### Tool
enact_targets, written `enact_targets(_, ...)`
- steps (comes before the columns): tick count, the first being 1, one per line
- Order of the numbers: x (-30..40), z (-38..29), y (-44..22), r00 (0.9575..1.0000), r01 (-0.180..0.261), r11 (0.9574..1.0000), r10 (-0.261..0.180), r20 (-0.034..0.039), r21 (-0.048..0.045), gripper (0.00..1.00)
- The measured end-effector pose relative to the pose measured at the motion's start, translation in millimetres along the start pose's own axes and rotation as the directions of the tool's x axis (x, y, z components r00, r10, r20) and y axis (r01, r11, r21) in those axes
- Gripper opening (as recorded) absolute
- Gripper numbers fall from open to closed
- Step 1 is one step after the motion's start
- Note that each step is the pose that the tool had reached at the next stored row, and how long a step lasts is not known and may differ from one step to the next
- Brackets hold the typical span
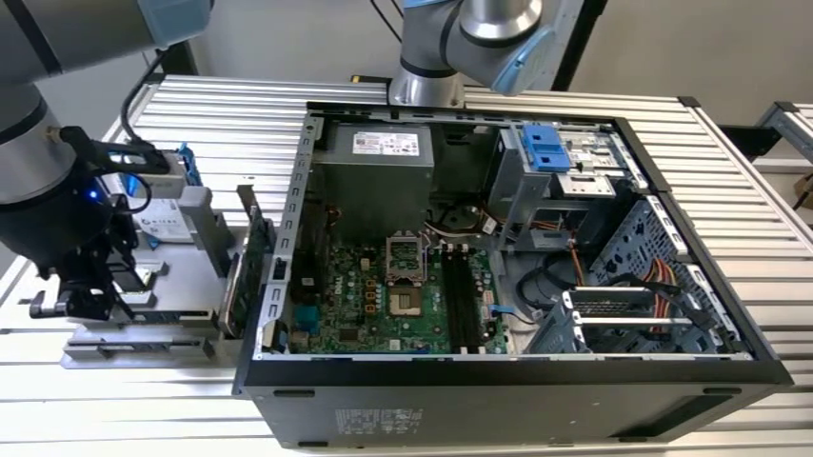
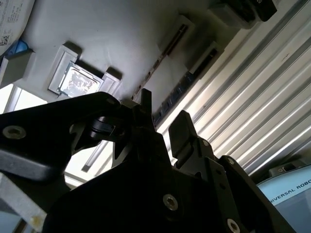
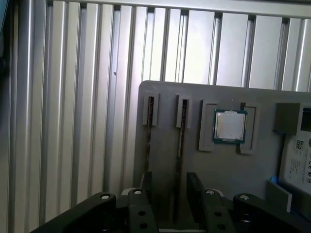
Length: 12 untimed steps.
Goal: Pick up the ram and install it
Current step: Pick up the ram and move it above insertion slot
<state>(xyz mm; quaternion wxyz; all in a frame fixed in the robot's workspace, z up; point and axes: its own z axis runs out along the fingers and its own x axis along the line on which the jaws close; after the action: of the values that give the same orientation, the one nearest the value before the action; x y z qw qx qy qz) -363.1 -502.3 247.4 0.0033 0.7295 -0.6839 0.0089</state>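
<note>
Ribbed table (image 3: 73,97), one grey tray (image 3: 262,170), two fingers (image 3: 195,188) astride one ram (image 3: 181,136).

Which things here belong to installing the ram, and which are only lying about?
For the job: the ram, the open gripper lined up with it, the motherboard's black slots.
Lying about: the other card, the processor chip, the hard drive.

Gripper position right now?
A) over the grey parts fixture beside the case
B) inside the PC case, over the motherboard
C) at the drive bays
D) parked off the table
A: the first wrist view shows the gripper open above the grey fixture, and in the exterior view it sits at that view's left, outside the PC case.
</note>
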Motion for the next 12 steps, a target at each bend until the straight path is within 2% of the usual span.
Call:
enact_targets(6,0.1,10.6,0.4,1.0,0.0,1.0,0.0,-0.0012,-0.0001,1.0)
enact_targets(12,1.5,21.5,3.8,1.0,0.0,1.0,0.0,-0.0018,-0.0002,1.0)
